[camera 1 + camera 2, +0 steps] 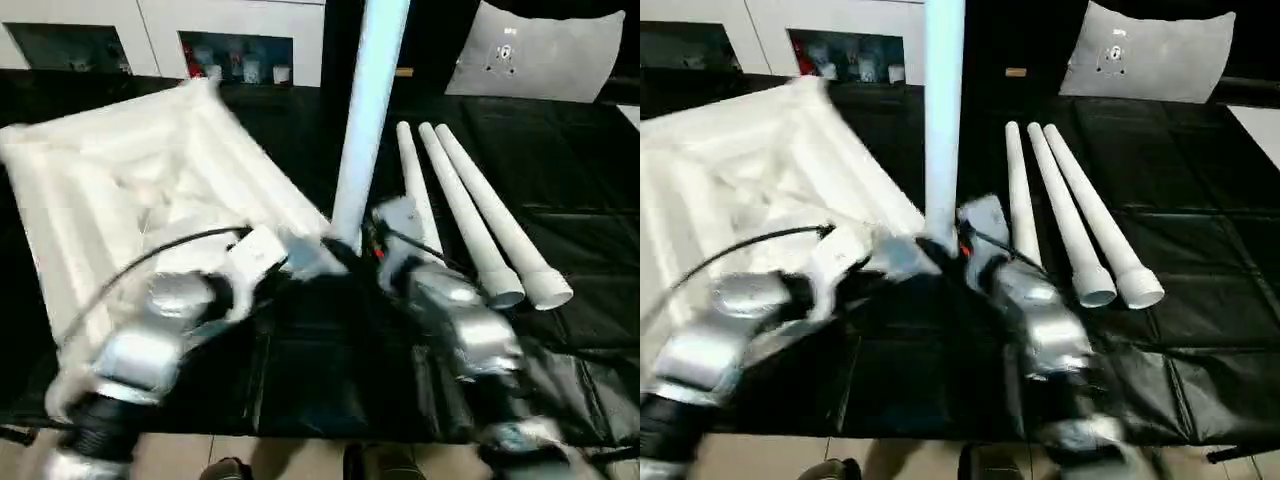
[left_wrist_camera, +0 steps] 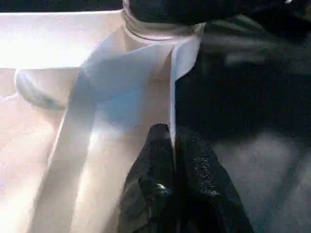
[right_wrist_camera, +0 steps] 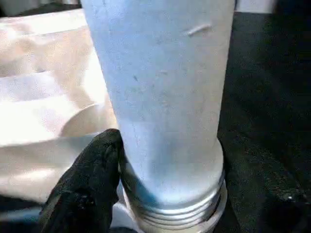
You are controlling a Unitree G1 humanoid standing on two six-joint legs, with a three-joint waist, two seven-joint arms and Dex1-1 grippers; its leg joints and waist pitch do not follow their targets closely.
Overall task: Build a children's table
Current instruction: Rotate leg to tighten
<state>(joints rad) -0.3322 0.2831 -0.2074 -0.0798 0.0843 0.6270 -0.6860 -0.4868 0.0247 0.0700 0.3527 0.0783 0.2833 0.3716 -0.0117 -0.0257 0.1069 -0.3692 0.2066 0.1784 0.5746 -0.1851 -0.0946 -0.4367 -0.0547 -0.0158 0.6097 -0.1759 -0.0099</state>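
Black padding covers your bench, with white cabinets behind and a grey cushion at the far right. Your tabletop lies ribs-up on the left side. One leg stands upright at its near right corner, not yet fully seated in the socket. Your right gripper is around that leg's base, jaws partly open, one black finger against the tube. Your left gripper is pinched shut on the tabletop's thin edge just beside that corner. Three spare legs lie side by side on the padding to the right, flared ends toward you.
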